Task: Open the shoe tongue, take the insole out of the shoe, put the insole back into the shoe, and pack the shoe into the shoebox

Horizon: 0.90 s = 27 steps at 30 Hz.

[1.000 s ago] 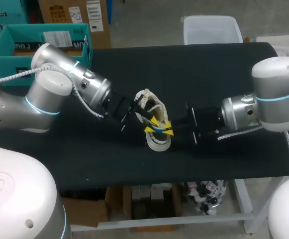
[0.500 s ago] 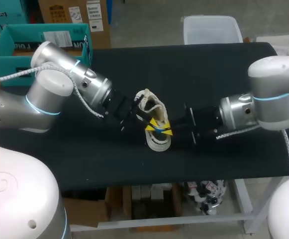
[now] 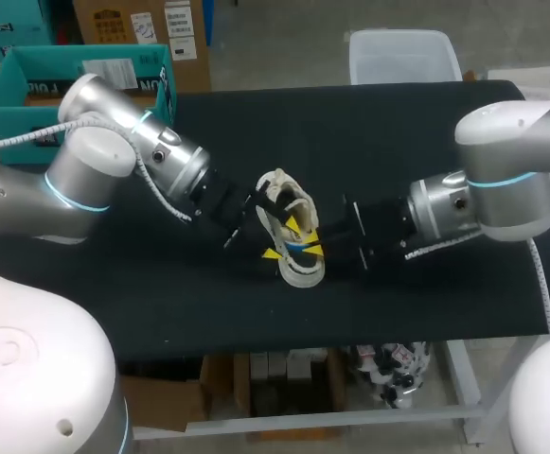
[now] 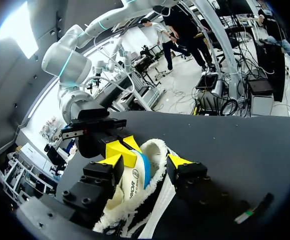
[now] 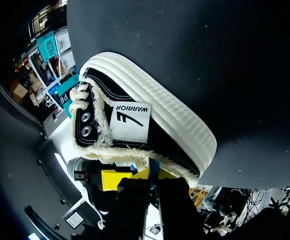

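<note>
A: Change?
B: Yes, left fingers have spread wide across the shoe mid-desk; right fingers nudged in, pinching the blue insole.
A: Meaning?
B: Left hand letting go, probably.

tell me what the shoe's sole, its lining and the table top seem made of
Sole: probably white rubber, matt, with moulded ribs along its side. Lining: cream fleece or faux shearling, judging by its fuzzy, tufted edge. Table top: black cloth or felt, matt, flecked with pale lint.
</note>
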### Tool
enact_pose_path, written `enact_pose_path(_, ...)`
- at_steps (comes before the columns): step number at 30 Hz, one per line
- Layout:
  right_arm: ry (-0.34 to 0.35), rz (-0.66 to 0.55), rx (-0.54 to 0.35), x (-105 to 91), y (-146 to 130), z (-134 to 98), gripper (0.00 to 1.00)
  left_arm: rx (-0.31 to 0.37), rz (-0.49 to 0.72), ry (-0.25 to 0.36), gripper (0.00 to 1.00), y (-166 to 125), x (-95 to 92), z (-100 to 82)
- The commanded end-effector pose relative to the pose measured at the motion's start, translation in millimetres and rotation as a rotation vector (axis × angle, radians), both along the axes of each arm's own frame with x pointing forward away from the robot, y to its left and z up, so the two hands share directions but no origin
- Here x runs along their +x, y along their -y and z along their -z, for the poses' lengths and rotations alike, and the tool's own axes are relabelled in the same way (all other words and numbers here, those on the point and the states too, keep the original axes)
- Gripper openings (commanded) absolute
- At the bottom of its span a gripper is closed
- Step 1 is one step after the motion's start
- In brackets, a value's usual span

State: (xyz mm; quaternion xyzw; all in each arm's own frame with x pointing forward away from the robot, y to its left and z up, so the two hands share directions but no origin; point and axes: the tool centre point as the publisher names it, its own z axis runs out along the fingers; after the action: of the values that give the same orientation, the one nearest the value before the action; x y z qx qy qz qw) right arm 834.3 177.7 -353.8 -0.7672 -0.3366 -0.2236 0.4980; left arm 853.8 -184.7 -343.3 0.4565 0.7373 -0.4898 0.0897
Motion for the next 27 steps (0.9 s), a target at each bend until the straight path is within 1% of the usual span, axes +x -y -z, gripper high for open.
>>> enact_pose_path(1, 0.008, 0.013, -0.04, -8.6, 2.3, -4.8, 0.0, 0.044, -0.016, 0.026, 1.0, -19.9, -9.6, -22.0)
enact_pose_path(5, 0.014, 0.023, -0.111, -11.5, 0.6, -2.5, 0.0, 0.077, -0.04, 0.034, 1.0, -36.3, -11.3, -35.7)
enact_pose_path(10, 0.022, 0.032, -0.204, -13.7, -4.3, 1.3, 0.0, 0.112, -0.088, 0.013, 1.0, -54.8, -12.2, -50.1)
enact_pose_path(11, 0.024, 0.036, -0.23, -13.6, -5.2, 2.6, 0.0, 0.122, -0.105, 0.009, 1.0, -58.1, -13.1, -53.4)
enact_pose_path(14, 0.027, 0.047, -0.292, -13.9, -8.2, 6.2, 0.0, 0.162, -0.169, -0.033, 1.0, -68.2, -13.5, -63.8)
enact_pose_path(16, 0.036, 0.06, -0.33, -14.3, -9.3, 7.9, 0.0, 0.204, -0.245, -0.054, 1.0, -72.7, -14.2, -70.5)
enact_pose_path(18, 0.036, 0.069, -0.359, -14.5, -9.2, 11.3, 0.0, 0.23, -0.299, -0.066, 1.0, -80.4, -17.2, -79.1)
enact_pose_path(20, 0.034, 0.082, -0.402, -14.8, -8.1, 15.3, 0.0, 0.222, -0.331, -0.099, 1.0, -89.9, -18.6, -88.5)
enact_pose_path(21, 0.032, 0.084, -0.404, -14.9, -6.9, 17.0, 0.0, 0.212, -0.355, -0.107, 1.0, -94.5, -19.3, -92.5)
enact_pose_path(26, 0.037, 0.136, -0.505, -14.0, -1.8, 22.6, 0.0, 0.178, -0.416, -0.114, 1.0, -110.8, -23.8, -106.7)
enact_pose_path(27, 0.038, 0.141, -0.519, -13.3, -1.3, 23.4, 0.0, 0.17, -0.433, -0.125, 1.0, -112.9, -24.3, -108.9)
